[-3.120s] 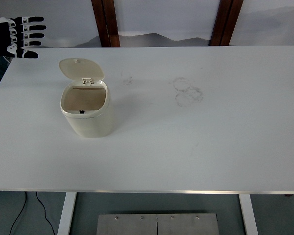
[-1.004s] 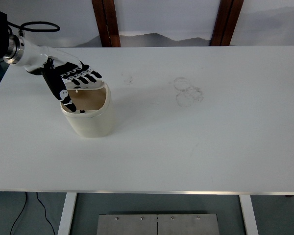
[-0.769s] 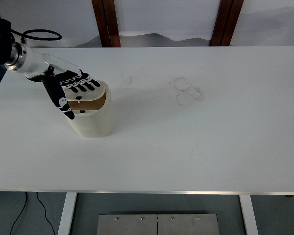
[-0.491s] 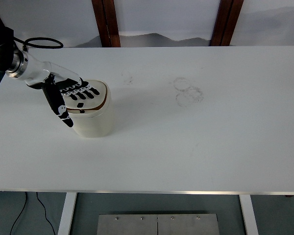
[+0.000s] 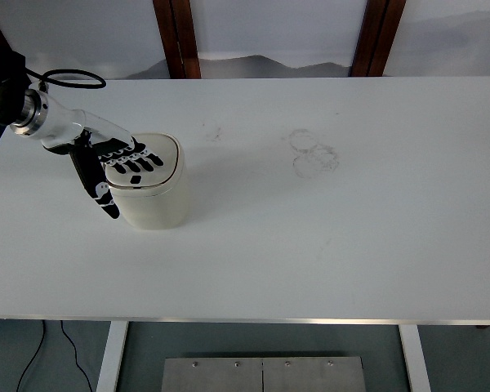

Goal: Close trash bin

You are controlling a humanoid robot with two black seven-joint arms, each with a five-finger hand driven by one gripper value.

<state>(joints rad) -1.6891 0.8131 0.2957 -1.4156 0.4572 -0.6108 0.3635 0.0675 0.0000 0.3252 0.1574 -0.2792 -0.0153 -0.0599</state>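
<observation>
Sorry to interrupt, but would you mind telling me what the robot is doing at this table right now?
The robot's left hand lies flat, fingers spread, on the lid of a small cream trash bin at the left of the white table. The lid looks pressed down level with the bin's rim, so the bin appears closed. The thumb hangs down the bin's near side. The right arm is out of view.

Cream trash bin (image 5: 155,200) on white table (image 5: 327,245)

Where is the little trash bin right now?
In the head view, the trash bin stands on the left part of the white table, with the left hand lying flat on its lid.
</observation>
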